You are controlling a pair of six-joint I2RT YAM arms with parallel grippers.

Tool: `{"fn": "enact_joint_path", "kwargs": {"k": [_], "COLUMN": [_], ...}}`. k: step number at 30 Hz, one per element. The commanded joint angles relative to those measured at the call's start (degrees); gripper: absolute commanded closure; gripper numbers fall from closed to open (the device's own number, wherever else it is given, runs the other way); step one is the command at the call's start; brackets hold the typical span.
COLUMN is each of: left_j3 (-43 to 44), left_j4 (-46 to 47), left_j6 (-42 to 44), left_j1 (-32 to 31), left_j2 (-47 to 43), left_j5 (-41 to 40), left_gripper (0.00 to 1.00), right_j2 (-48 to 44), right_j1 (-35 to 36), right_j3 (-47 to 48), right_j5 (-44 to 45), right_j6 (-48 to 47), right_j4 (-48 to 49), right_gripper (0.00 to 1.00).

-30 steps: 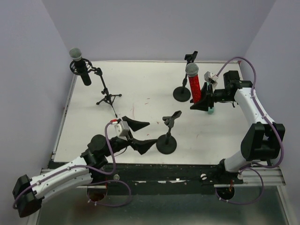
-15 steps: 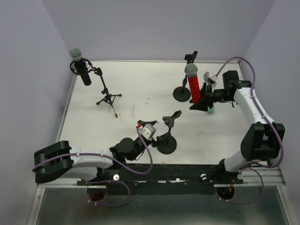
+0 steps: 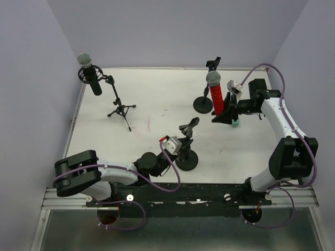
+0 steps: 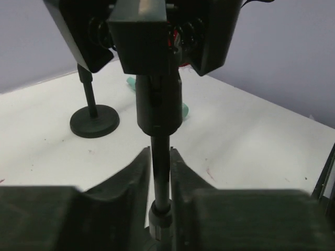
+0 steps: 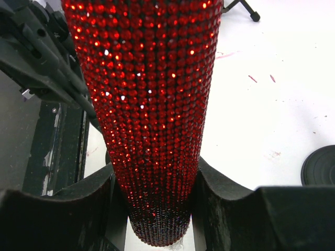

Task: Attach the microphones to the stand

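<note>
The red microphone (image 3: pixel 216 97) stands upright at the right of the table, my right gripper (image 3: pixel 226 113) shut on its lower body. In the right wrist view its sequinned shaft (image 5: pixel 152 104) fills the gap between the fingers (image 5: pixel 225 198). A mint-green microphone (image 3: pixel 235 124) lies just behind that gripper, mostly hidden. The black microphone (image 3: pixel 90 73) sits in the tripod stand (image 3: pixel 119 107) at the back left. My left gripper (image 3: pixel 181 148) is shut on the thin pole (image 4: pixel 160 172) of the near round-base stand (image 3: pixel 187 160), under its empty clip (image 3: pixel 189 127).
A second round-base stand (image 3: pixel 203 104) with an empty clip (image 3: pixel 213 63) stands at the back, right beside the red microphone. Purple walls close in the table on three sides. The left arm lies low along the near edge.
My left arm has swung right to the near stand and its jaws have closed from wide open onto the pole. The stand's clip shifted slightly left. The right arm has not moved.
</note>
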Motion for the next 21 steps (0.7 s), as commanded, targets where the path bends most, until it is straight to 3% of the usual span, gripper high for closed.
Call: {"fn": "enact_joint_path", "kwargs": {"k": [1, 4, 9, 14, 17, 21], "left_j3": [0.70, -0.53, -2.11, 3.50, 6.41, 8.08], "left_j4": [2.80, 1.92, 1.13, -6.86, -6.96, -9.41], "left_j6": [0.72, 1.26, -5.51, -7.79, -11.22, -10.00], "left_j1": [-0.06, 1.95, 13.90, 22.43, 25.42, 26.22], "left_j2": [0.78, -0.53, -3.26, -3.09, -0.72, 1.83], "left_j5": [2.23, 8.36, 36.11, 59.23, 67.00, 67.89], "left_gripper": [0.83, 0.93, 0.97, 0.98, 0.98, 0.95], "right_j2": [0.42, 0.42, 0.42, 0.42, 0.50, 0.68], "right_j1": [0.27, 0.18, 0.18, 0.27, 0.27, 0.27], "right_j3": [1.46, 1.46, 1.46, 1.37, 1.37, 1.37], "right_j5": [-0.40, -0.40, -0.57, -0.49, -0.40, -0.40], "right_j6": [-1.09, -1.18, -1.18, -1.18, -1.27, -1.18], "right_j4": [-0.75, -0.75, -0.84, -0.75, -0.75, -0.67], "right_gripper": [1.00, 1.00, 1.00, 1.00, 1.00, 1.00]}}
